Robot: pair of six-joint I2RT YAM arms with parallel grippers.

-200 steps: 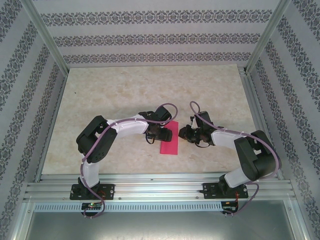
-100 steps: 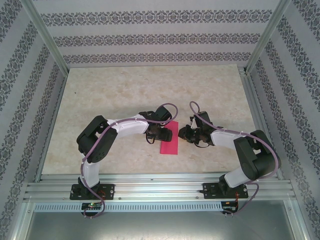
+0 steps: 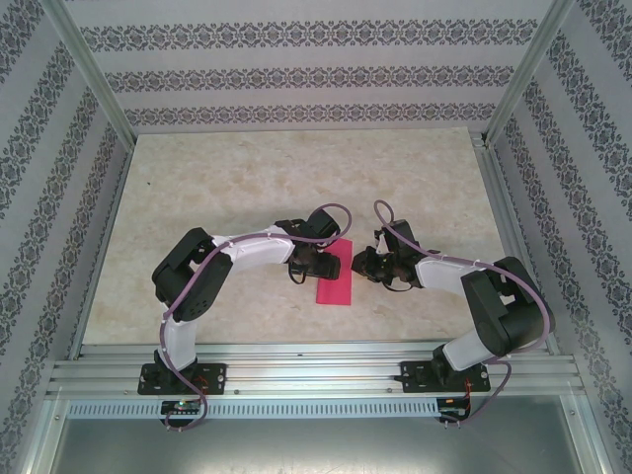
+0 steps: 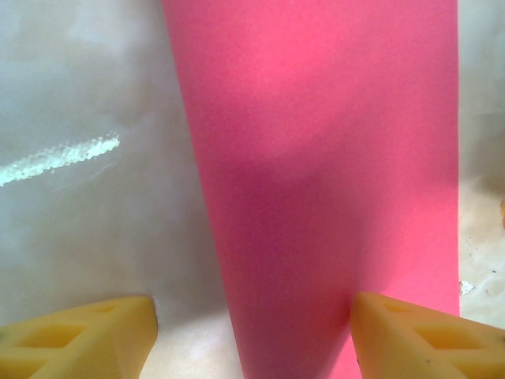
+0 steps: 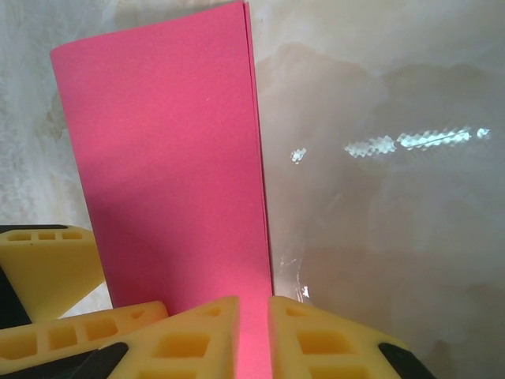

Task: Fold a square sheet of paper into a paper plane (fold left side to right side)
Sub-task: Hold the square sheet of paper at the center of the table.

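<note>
Right wrist view: we see the right gripper (image 5: 252,309) nearly closed astride the right edge of the folded square sheet of paper (image 5: 166,158), grip unclear, its long axis running straight ahead, while the left gripper (image 4: 252,306) gapes open, sheet ahead, equally near.

A pale, marbled beige tabletop (image 3: 247,178) lies flat inside a box of walls (image 3: 296,74) papered in white with grey floral bands running in stripes (the same paper covers the back and both sides). Slanted metal posts (image 3: 89,74) stand at the left and right corners of the back wall. Ribbed aluminium rails (image 3: 316,373) run across the near edge of the tabletop, with a plain grey metal panel (image 3: 316,444) just below them. Seen close up, the tabletop is glossy, carrying a bright streak of reflected light (image 4: 59,158).
</note>
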